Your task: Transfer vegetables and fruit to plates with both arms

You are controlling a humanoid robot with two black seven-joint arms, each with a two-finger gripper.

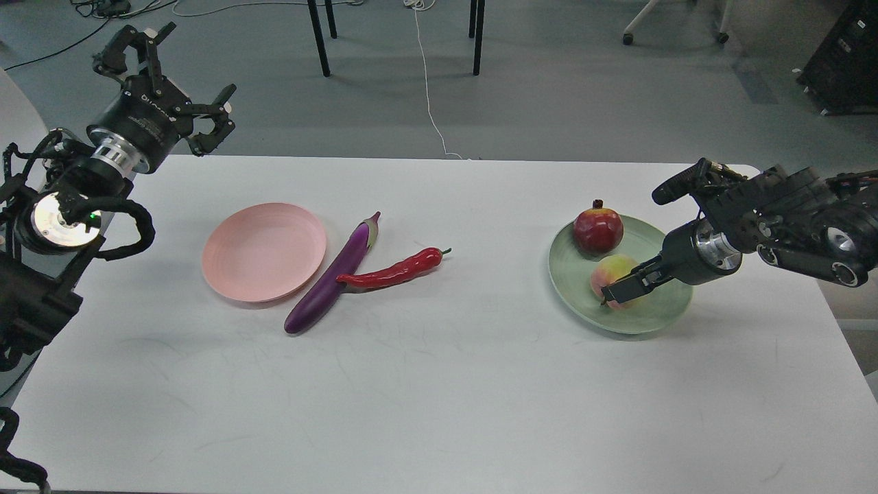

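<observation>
The pale pink plate (pixel 264 251) lies left of centre and holds nothing. The purple eggplant (pixel 334 278) lies slanted against its right rim, and the red chili pepper (pixel 394 272) lies across the eggplant. The pale green plate (pixel 621 273) at the right holds the dark red pomegranate (pixel 598 230) and the peach-like fruit (pixel 612 274). My right gripper (pixel 623 288) reaches in from the right and is open at the peach, which sits on the green plate. My left gripper (pixel 182 82) is open and empty, raised above the table's far left corner.
The white table (pixel 439 384) ends just behind the plates. Beyond it is grey floor with black chair legs (pixel 319 41) and a white cable (pixel 429 96). A dark cabinet (pixel 847 62) stands at the far right.
</observation>
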